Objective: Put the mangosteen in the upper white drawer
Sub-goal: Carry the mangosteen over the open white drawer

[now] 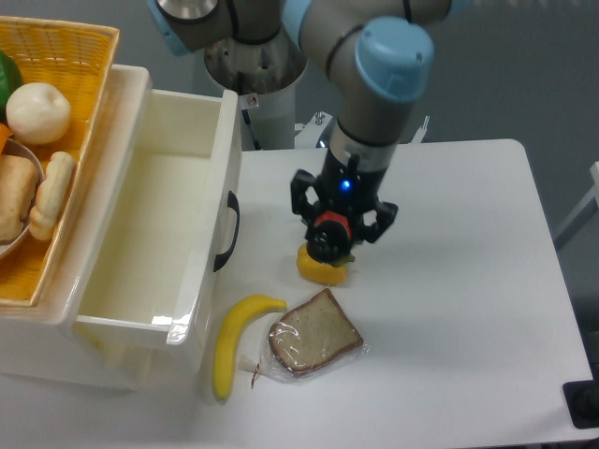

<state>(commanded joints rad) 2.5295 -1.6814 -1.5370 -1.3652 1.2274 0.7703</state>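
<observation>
The mangosteen (pixel 324 246), near-black with a green leaf at its side, sits between the fingers of my gripper (pixel 328 241). The gripper points down at the table's middle and looks shut on the mangosteen, just above a yellow pepper (pixel 321 270). A small red pepper (pixel 329 223) shows right behind the mangosteen, partly hidden by the fingers. The upper white drawer (pixel 201 290) stands pulled open on the left, its inside bare and its curved black handle (pixel 227 231) facing the gripper.
A yellow wicker basket (pixel 86 58) with bread and vegetables sits on top at the far left. A banana (pixel 232 339) and a bagged slice of bread (pixel 314 333) lie in front of the gripper, near the drawer's corner.
</observation>
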